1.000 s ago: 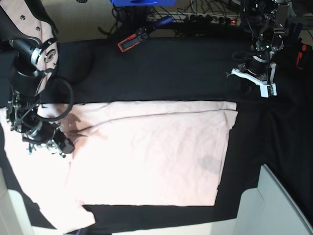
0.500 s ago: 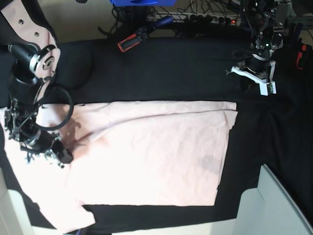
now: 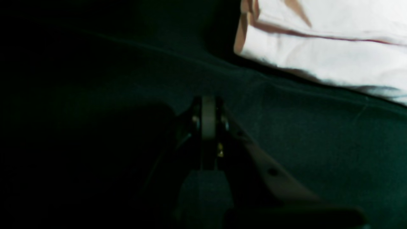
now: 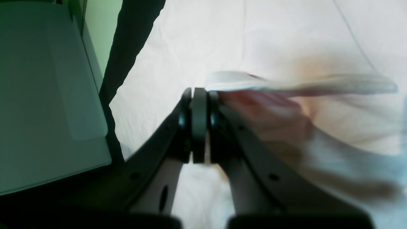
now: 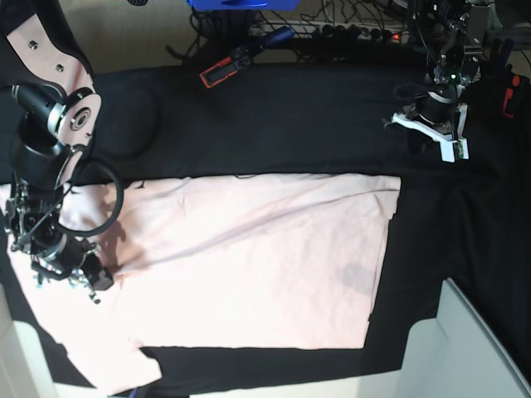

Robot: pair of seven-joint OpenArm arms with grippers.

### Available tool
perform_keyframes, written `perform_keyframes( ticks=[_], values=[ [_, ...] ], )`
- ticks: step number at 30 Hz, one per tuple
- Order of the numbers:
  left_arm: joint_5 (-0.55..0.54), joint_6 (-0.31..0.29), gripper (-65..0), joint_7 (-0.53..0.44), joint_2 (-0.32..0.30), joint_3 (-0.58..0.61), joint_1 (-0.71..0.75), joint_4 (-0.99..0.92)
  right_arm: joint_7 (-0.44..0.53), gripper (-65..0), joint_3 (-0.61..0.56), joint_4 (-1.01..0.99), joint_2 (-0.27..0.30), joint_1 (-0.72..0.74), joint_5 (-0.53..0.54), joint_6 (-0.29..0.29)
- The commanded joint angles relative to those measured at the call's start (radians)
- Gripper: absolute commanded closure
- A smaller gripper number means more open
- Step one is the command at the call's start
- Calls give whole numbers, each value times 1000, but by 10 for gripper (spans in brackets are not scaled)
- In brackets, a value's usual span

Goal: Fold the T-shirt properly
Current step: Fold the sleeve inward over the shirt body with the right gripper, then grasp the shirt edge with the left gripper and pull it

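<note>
The pale pink T-shirt (image 5: 257, 257) lies spread, plain side up, lightly wrinkled, on black cloth.

Dim and murky in left wrist view; overexposed T-shirt (image 4: 222, 41) with motion blur toward 3 o'clock in right wrist view.

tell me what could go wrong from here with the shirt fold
The right gripper is shut on only a thin edge of the T-shirt, so the cloth could slip out mid-pull. The left gripper is shut over bare black cloth, away from the shirt, so a one-sided drag may bunch or skew the shirt.
</note>
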Motion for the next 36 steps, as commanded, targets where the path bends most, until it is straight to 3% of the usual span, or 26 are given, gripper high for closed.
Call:
perform_keyframes(
  ticks=[1, 8, 10, 13, 16, 21, 26, 29, 32, 36],
  values=[
    [0, -2, 0, -20, -15, -7, -1, 12, 14, -23, 1, 13, 8, 33, 23, 15],
    [0, -2, 0, -20, -15, -7, -4, 12, 18, -313, 4, 13, 9, 33, 74, 15],
    [0, -2, 0, -20, -15, -7, -4, 14, 24, -342, 4, 16, 15, 14, 135, 15],
    [0, -3, 0, -20, -15, -4, -9, 20, 113, -344, -9, 59, 18, -32, 202, 19],
    [0, -6, 0, -20, -15, -4, -15, 22, 170, -347, -41, 148, 20, -99, 187, 19],
    [0, -6, -10, -14, -9, 4, -52, 23, 172, -345, -300, 341, 104, -228, 146, 35],
    [-7, -6, -202, -14, 5, 4, -53, 75, 173, -344, -363, 489, 123, -349, 143, 32],
    [-7, -6, -279, -12, 28, 2, -58, 89, 173, -342, -371, 506, 124, -383, 141, 32],
    [-10, -6, -319, -12, 63, 4, -87, 78, 173, -287, -372, 507, 121, -391, 63, 32],
    [-10, -8, -322, -12, 103, 5, -125, 49, 173, -187, -371, 506, 115, -394, -71, 36]
  ],
)
